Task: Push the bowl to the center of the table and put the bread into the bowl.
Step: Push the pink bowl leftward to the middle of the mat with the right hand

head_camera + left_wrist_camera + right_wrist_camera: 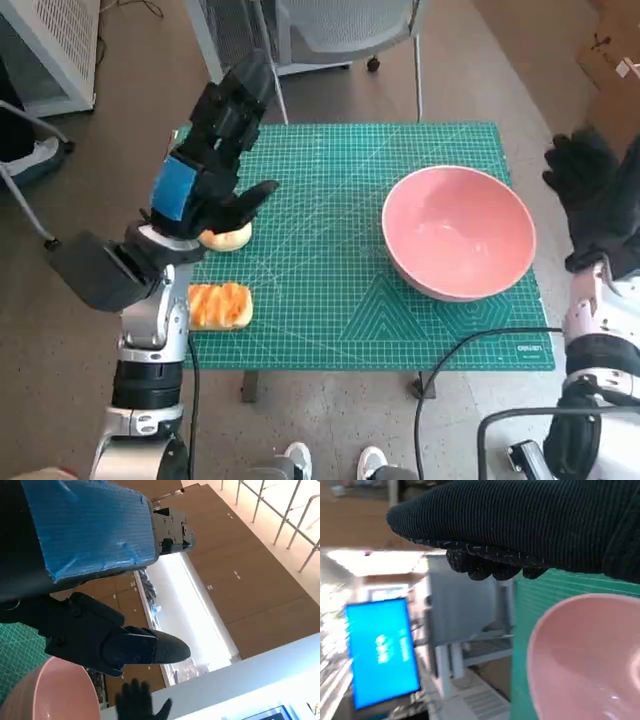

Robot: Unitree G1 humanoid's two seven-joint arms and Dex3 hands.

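A pink bowl (458,232) stands on the right side of the green cutting mat (330,270), empty; its rim also shows in the left wrist view (55,695) and the right wrist view (585,655). My right hand (597,195) hangs open just off the mat's right edge, beside the bowl and apart from it. My left hand (215,150) is raised over the mat's left side, open, holding nothing. Under it lies a pale bread roll (228,238), partly hidden. A second orange-glazed bread (220,305) lies at the mat's near left edge.
A grey chair (345,30) stands behind the table. A white rack (55,45) is at the far left and cardboard boxes (610,60) at the far right. A person's white shoes (335,462) show below the table's near edge. Black cables (470,370) hang at the near right.
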